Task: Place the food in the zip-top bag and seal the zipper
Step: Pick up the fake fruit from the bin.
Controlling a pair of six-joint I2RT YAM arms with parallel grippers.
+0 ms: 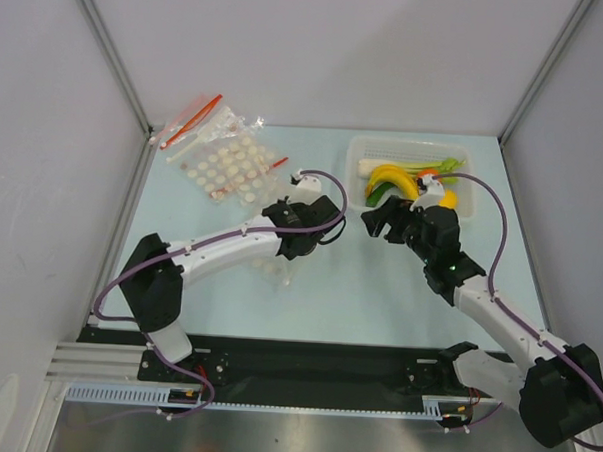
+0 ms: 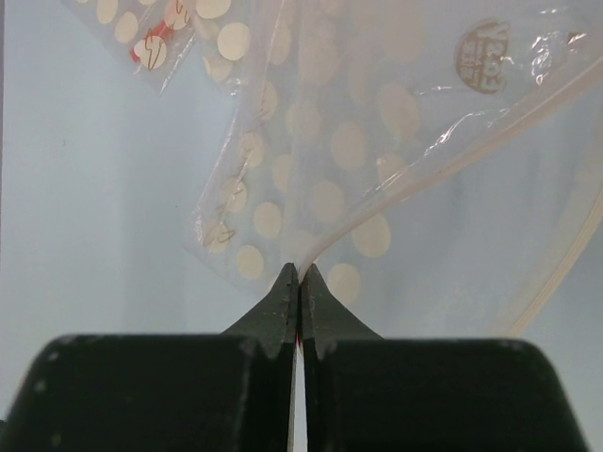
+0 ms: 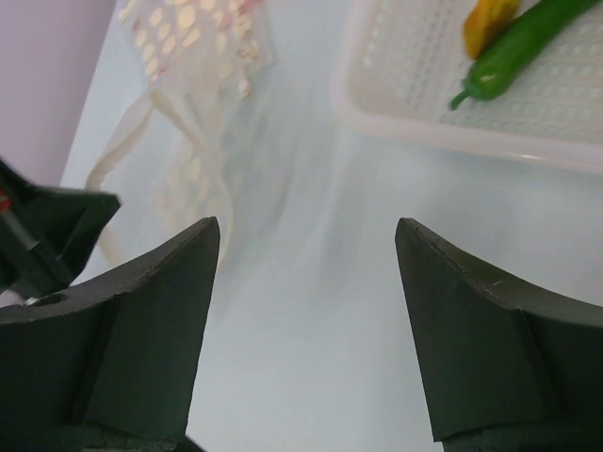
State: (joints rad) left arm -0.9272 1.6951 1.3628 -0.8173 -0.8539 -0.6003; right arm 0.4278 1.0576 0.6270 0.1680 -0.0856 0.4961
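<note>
The basket (image 1: pixel 385 150) sits at one o'clock, the food (image 1: pixel 392 178) in it; spare bags (image 1: pixel 225 153) lie at eleven, and the zip-top bag (image 1: pixel 274 272) is near centre.

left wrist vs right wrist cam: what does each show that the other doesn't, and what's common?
Left wrist only: the zipper running up-right from the left gripper's tips, and a round brown print on the bag. Right wrist only: the right gripper open over the table, and the white mesh basket holding a green vegetable and a yellow-orange piece. Both: the left gripper shut on the mouth edge of the zip-top bag, and the pale blue table.
</note>
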